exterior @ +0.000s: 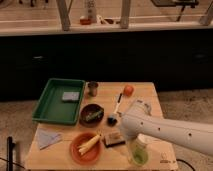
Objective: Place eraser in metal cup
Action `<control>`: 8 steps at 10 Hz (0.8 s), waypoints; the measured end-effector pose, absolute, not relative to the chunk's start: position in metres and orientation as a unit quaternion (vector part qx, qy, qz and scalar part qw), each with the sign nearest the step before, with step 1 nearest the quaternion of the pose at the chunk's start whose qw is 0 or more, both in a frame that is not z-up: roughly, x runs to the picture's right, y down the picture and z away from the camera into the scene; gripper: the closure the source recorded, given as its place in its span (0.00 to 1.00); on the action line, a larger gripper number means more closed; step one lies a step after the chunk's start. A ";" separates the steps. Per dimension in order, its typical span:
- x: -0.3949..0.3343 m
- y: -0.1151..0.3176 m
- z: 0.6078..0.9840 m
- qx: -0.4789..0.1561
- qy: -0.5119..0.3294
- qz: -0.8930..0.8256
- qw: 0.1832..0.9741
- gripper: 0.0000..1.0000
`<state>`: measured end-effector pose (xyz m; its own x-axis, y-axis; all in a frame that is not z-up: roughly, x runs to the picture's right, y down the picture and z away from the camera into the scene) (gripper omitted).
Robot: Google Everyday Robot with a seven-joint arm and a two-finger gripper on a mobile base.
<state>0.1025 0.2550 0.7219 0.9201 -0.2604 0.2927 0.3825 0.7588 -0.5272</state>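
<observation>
The eraser [114, 139], pale tan on a black base, lies flat near the table's front middle, between the orange plate and the clear plastic cup. The metal cup [92, 88], a small silver-grey tumbler, stands upright at the back of the table, just right of the green tray. My white arm reaches in from the right. Its gripper [121, 131] is at the arm's end, just above and right of the eraser, mostly hidden by the arm's casing.
A green tray [50, 107] holds a grey sponge [70, 96]. A dark brown bowl [92, 114], an orange plate [80, 152] with yellow food, a clear plastic cup [137, 152], an orange fruit [128, 90], a pen [118, 104] and a blue cloth [47, 138] share the wooden table.
</observation>
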 end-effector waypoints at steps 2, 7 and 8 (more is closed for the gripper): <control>0.102 0.248 0.713 -0.294 -0.109 -0.174 0.933 0.20; 0.083 0.248 0.708 -0.294 -0.143 -0.185 0.927 0.20; 0.081 0.249 0.709 -0.297 -0.150 -0.185 0.925 0.20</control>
